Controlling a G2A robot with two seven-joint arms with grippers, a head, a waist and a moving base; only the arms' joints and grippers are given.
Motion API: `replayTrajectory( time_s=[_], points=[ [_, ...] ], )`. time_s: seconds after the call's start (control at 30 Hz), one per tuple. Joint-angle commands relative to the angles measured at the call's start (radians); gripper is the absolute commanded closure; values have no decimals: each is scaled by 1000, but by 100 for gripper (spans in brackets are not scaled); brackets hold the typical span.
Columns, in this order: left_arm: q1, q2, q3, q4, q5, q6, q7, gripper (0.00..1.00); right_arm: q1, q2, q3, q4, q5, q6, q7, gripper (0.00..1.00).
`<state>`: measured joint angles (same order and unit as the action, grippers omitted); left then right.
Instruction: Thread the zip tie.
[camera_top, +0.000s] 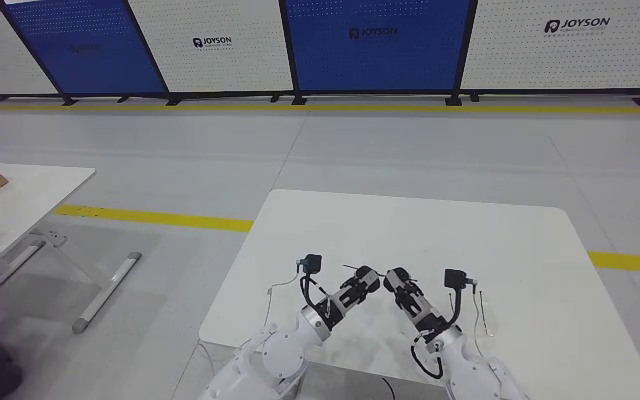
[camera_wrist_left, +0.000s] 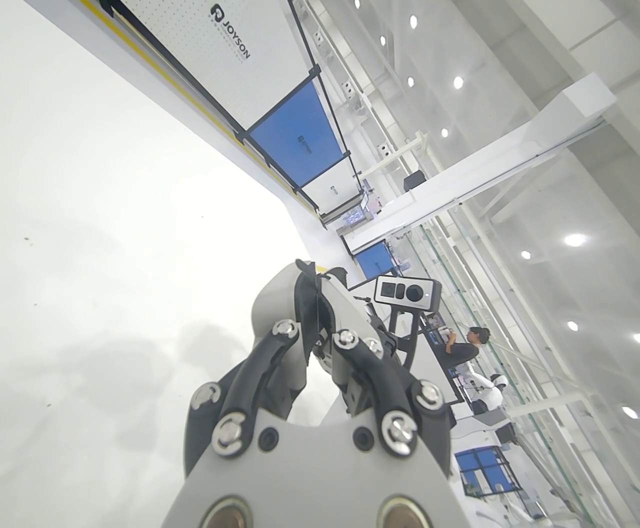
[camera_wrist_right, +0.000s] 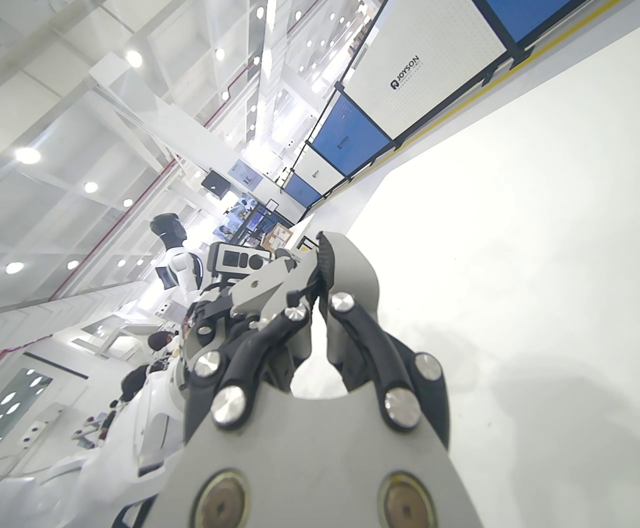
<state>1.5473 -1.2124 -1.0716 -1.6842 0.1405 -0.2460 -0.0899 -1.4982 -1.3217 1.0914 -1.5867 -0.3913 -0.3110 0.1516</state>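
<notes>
Left gripper (camera_wrist_left: 316, 272) clamped shut on thin black zip tie (camera_wrist_left: 317, 310), strip running along finger seam in left wrist view; thin dark line at tips from top. Right gripper (camera_wrist_right: 314, 257) fingers pressed together, contents unreadable. Count: two grippers, more than one tie. Top view: tips nearly meeting, arms angled inward above table (camera_top: 520, 240).

White table (camera_top: 420, 230), grey-black left pincer (camera_wrist_left: 312, 280), blue and white dotted panels (camera_top: 420, 60), yellow floor line (camera_top: 150, 216)

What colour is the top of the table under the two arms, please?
White: the table top is plain, best seen in the top view.
</notes>
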Motion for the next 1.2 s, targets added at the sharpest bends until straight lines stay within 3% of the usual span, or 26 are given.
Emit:
replayTrajectory(
  time_s=[0.0, 0.27, 0.3, 0.33, 0.6, 0.83, 1.17],
  points=[
    [1, 0, 0, -1, -1, -1, -1, 100, 1, 0, 0, 1, 4, 0, 5, 100],
    [3, 1, 1, -3, 1, 3, 1, 100, 5, 0, 0, 7, 36, 4, 27, 100],
    [3, 1, 1, -2, 2, 4, 2, 100, 5, 1, 1, 7, 39, 3, 28, 88],
    [3, 1, 1, -2, 2, 5, 3, 100, 4, 1, 2, 7, 41, 3, 28, 84],
    [0, 1, 5, -1, 8, 12, 7, 100, -1, 3, 7, -2, 45, -9, 24, 80],
    [-5, -1, 2, -4, -6, 24, 17, 100, -15, 6, 16, -17, 45, -18, 17, 69],
    [-12, -3, 0, -5, -28, 30, 26, 100, -22, 8, 18, -17, 46, -17, 15, 73]
  ],
)
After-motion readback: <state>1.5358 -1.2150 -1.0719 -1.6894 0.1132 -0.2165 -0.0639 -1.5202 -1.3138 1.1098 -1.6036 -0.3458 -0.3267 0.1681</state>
